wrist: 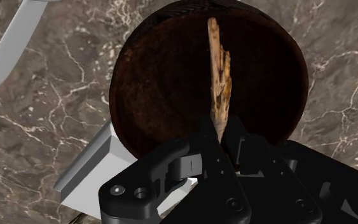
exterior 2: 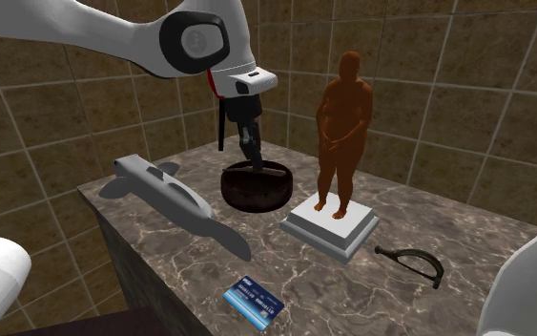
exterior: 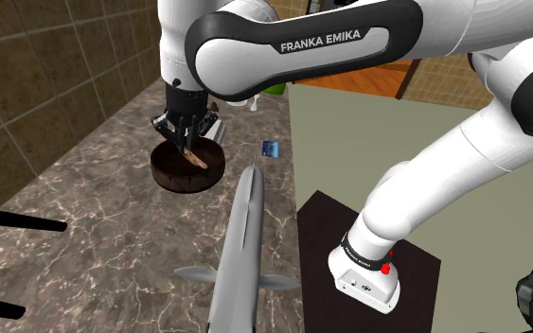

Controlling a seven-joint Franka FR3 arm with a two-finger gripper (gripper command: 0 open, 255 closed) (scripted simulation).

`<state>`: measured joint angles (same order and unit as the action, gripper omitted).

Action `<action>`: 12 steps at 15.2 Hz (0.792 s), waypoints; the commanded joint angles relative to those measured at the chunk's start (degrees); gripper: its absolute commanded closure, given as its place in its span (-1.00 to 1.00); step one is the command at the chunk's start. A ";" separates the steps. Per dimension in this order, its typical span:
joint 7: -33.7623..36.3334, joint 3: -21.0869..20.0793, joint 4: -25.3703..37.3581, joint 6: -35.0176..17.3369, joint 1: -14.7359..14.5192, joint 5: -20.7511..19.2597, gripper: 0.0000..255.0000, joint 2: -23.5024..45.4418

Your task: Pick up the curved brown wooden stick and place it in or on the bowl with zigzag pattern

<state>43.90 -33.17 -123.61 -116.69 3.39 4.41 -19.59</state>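
Observation:
A dark brown round bowl point(exterior: 172, 178) stands on the marble counter. My black gripper point(exterior: 187, 137) hangs right above it, shut on a rough light-brown wooden stick point(exterior: 196, 158) whose free end points down into the bowl. In the wrist view the stick point(wrist: 219, 76) runs out from between my fingertips point(wrist: 222, 135) across the bowl's dark inside point(wrist: 165, 83). From the second exterior view the gripper point(exterior 2: 251, 153) sits just over the bowl's rim point(exterior 2: 257, 199), and the stick is mostly hidden by the fingers.
A long grey shark-like figure point(exterior: 240, 241) lies on the counter near its edge. A brown human figurine point(exterior 2: 342, 115) on a white base point(exterior 2: 331, 227) stands beside the bowl. A blue card point(exterior 2: 254, 304) and a black curved object point(exterior 2: 411, 260) lie further off.

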 commanded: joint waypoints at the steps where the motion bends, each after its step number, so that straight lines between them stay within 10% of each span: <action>1: 0.00 0.00 -0.02 -0.02 0.00 0.00 1.00 0.00; 2: 0.00 0.00 -0.01 -0.01 0.00 0.00 1.00 0.00; 3: 0.00 0.00 -0.01 -0.01 0.00 0.00 -1.00 0.00; 12: -0.59 1.04 5.57 7.30 -0.30 0.65 -1.00 -1.92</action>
<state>43.41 -32.30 -119.22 -110.91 3.13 4.98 -21.22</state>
